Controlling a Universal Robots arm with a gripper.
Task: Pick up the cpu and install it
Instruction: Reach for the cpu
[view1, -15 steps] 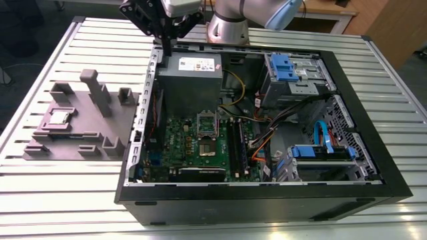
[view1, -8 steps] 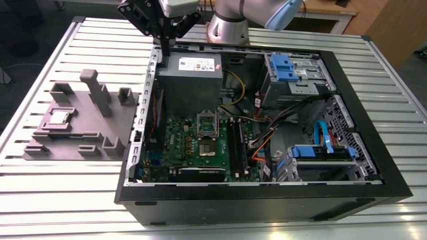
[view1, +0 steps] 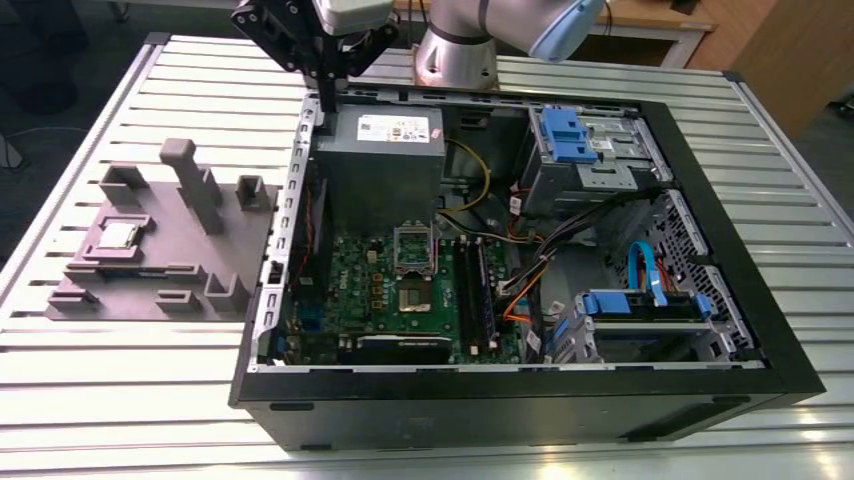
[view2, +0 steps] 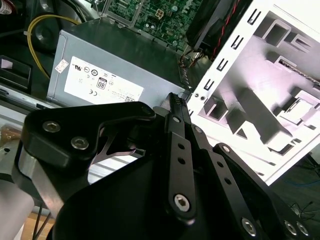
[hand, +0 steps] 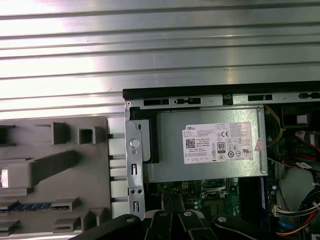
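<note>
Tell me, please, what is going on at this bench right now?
A robot arm is working at an open computer case on a slatted table. Its gripper hangs over the case's edge, next to the grey power supply box, with the jaws shut and nothing held between them. The cpu lies in the grey moulded tray outside the case, on the exterior view's left, well apart from the gripper. It has not yet been picked up.
</note>
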